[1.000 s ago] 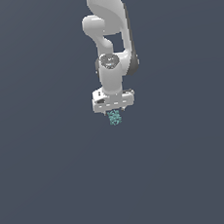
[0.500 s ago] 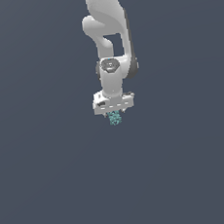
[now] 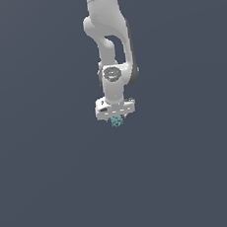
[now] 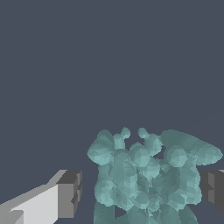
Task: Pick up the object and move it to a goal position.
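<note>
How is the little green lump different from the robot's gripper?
The lump is teal-green; the gripper is white with dark fingers. The lump is knobbly and rounded; the fingers are flat and blocky. In the exterior view the lump is far smaller than the gripper.

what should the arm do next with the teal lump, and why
Probably close the end effector a little further before any lift. In the wrist view the lump sits between the fingers, but a gap still shows beside one pad, so a firm hold is not evident. In the exterior view the lump sits right under the end effector, so no sideways shift seems needed.
</note>
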Controlling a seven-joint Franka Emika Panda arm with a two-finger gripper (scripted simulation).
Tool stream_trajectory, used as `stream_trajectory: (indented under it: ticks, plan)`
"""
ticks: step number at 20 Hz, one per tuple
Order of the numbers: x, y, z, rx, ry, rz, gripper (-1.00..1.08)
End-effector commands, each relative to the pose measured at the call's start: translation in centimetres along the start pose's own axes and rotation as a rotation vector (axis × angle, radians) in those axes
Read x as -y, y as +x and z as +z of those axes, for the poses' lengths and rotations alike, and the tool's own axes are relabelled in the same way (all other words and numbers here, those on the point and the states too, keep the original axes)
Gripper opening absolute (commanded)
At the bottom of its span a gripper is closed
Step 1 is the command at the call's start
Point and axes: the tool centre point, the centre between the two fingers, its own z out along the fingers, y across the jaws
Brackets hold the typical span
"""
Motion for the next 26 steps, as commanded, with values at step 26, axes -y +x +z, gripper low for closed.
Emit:
stream_trajectory:
  ticks: [26]
  plan:
    - [-1.4, 1.8, -5.3, -0.002, 0.000, 0.000, -1.00]
